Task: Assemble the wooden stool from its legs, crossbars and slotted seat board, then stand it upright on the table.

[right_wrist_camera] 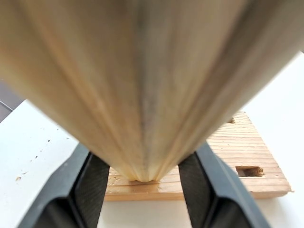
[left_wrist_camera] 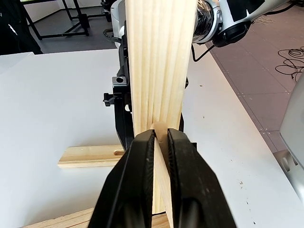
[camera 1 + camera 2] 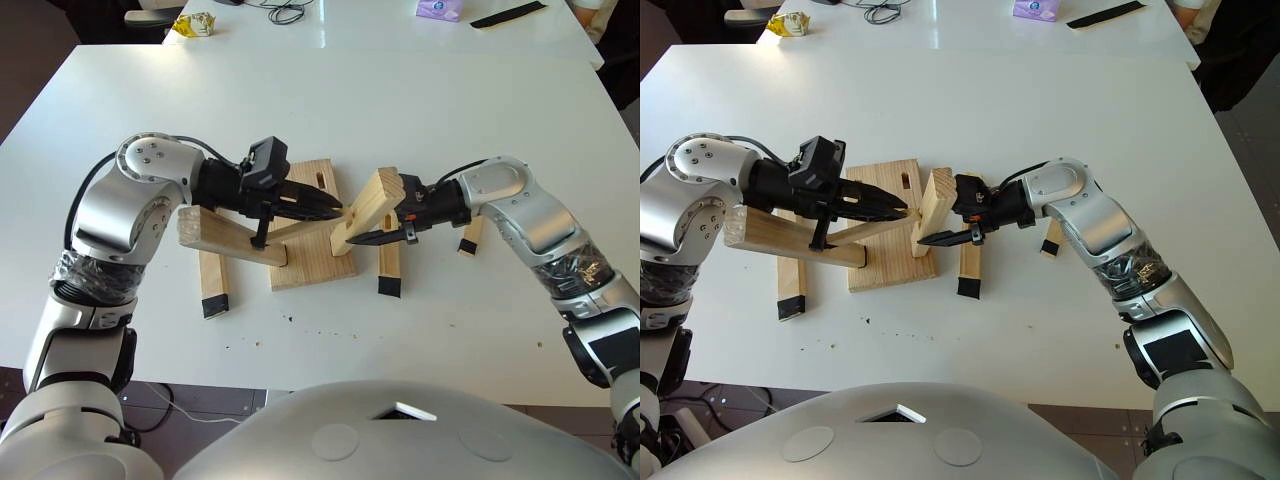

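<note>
Stool assembly at an early stage, by the look of it. Slotted seat board (image 3: 310, 268) flat on the table (image 3: 450, 110), about midway between the left and right edges, two slots filled, a thick block standing in each. Just above the board, left gripper (image 3: 325, 208) pressed together on a thin crossbar (image 3: 298, 229); right gripper (image 3: 365, 225) clamped across a thick block (image 3: 376, 193), held upright. Crossbar tip up against that block; seated or merely touching, impossible to tell. Left to do, judging from the layout: joining legs and crossbars into frames, fitting them to the slots, turning the stool upright. Tally in view: 1 seat board, 1 crossbar, 2 thick blocks, 3 black-tipped legs. Other block (image 3: 228, 240) standing in a slot at the board's left side, left leg (image 3: 213, 285) beside it; centre leg (image 3: 390, 272) beside the board's right side, below the right gripper; right leg (image 3: 470, 238) farther toward the right edge, apart from the rest.
</note>
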